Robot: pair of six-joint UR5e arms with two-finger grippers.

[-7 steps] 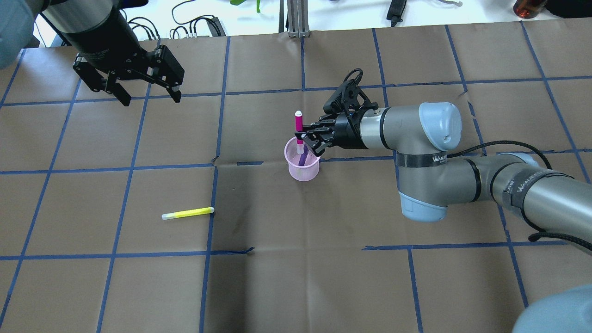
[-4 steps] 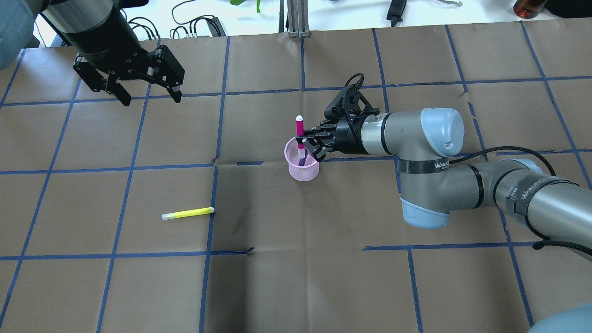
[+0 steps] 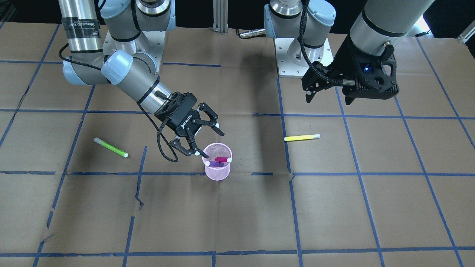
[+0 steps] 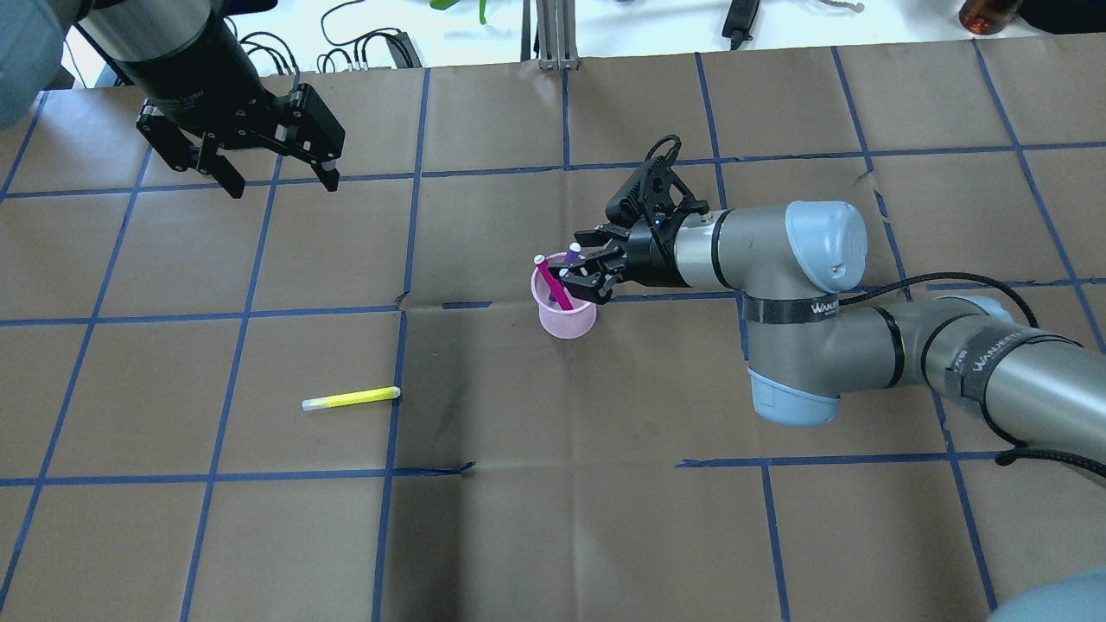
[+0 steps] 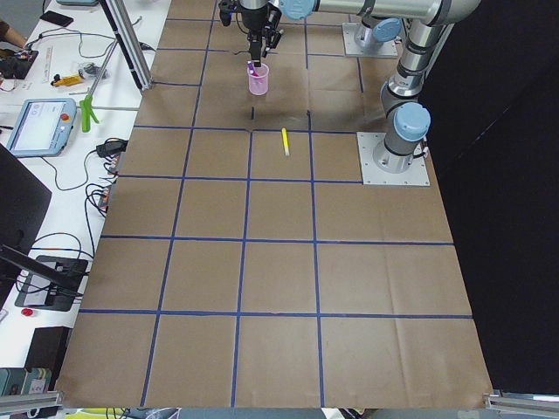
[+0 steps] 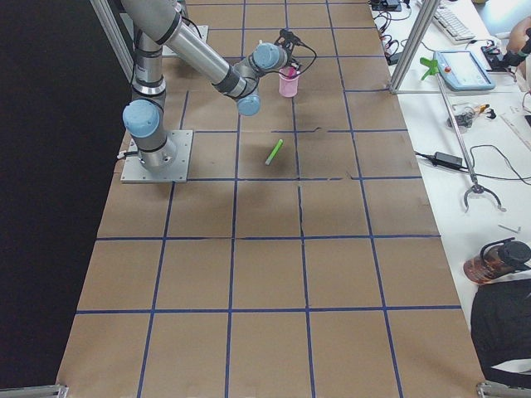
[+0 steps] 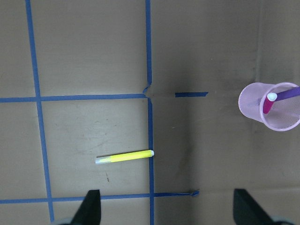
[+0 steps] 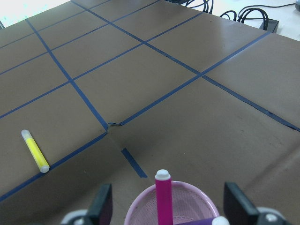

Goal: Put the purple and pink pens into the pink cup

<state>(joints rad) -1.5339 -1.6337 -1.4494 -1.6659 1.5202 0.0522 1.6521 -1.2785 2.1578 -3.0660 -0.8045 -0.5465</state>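
Shows pink pen [image 4: 549, 281] and purple pen [image 3: 214, 163] leaning inside cup [image 4: 566, 321], centre of overhead view. Finds right end effector [image 3: 210, 143] spread wide, empty, at the rim; left end effector [image 4: 283, 186] open, empty, upper left. Calls for straight retreat, clear of pen tops.

At frame centre, a pink mesh cup [image 4: 570, 324] on the brown paper-covered desk [image 4: 553, 518] holds a leaning magenta pen [image 4: 549, 283] and a purple pen [image 4: 572, 257]. The right gripper [image 4: 581, 257] hovers at its rim, fingers [image 4: 591, 233] spread.

2 pens [image 3: 219, 160] in the cup [image 3: 217, 174], between left marker [image 3: 301, 137] and right marker [image 3: 111, 147].
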